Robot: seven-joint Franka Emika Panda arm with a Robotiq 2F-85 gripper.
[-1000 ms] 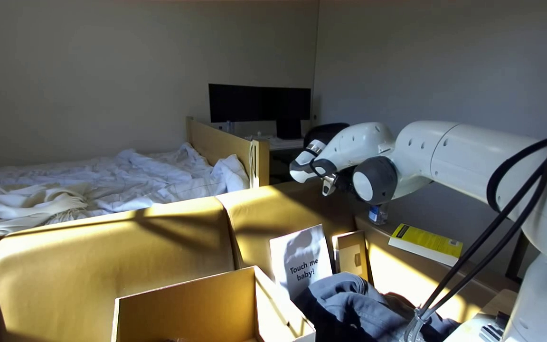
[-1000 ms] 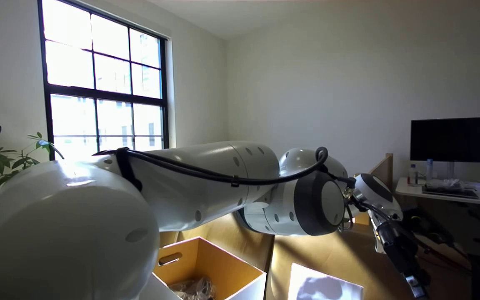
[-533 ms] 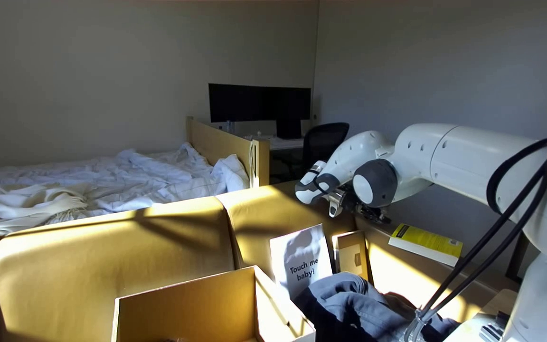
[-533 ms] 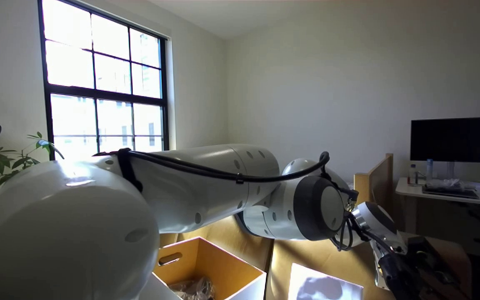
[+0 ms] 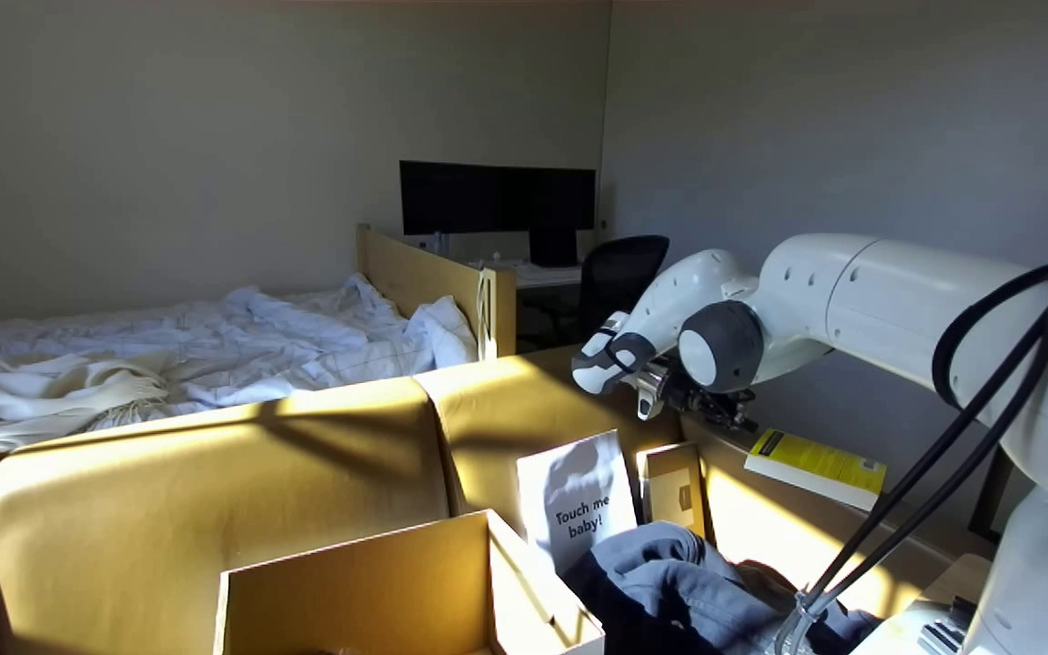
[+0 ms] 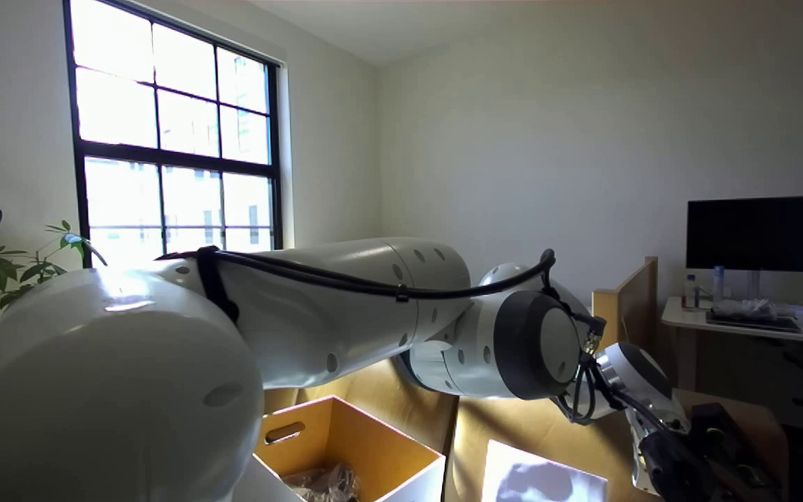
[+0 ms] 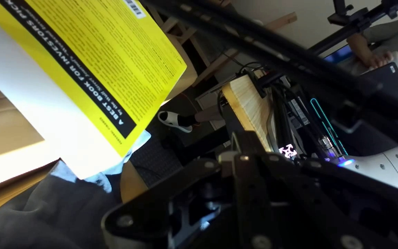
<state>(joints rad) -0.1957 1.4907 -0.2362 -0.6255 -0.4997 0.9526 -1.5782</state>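
My gripper (image 5: 747,412) hangs over the sofa's armrest, left of and a little above the yellow book (image 5: 820,462) in an exterior view. Its fingers are dark and hard to make out; in the wrist view the gripper (image 7: 244,147) looks shut, with nothing visible between its tips. The book (image 7: 112,58) lies there at upper left, apart from the fingers, back cover up. A dark grey cloth (image 7: 43,211) shows below it, and also lies on the seat in an exterior view (image 5: 670,582). In an exterior view only the gripper's dark body (image 6: 673,460) shows.
An open cardboard box (image 5: 351,582) and a propped paper sign (image 5: 576,496) are on the sofa, in both exterior views. A small carton (image 5: 674,482) leans beside the sign. The wrist view shows a wooden tabletop (image 7: 250,107), a black bar (image 7: 288,55) and a seated person's hand (image 7: 371,58).
The wrist came down and turned, so the gripper lowered toward the book's side; in the last half second it shifted slightly. A clear bottle seen beside the book earlier is now hidden.
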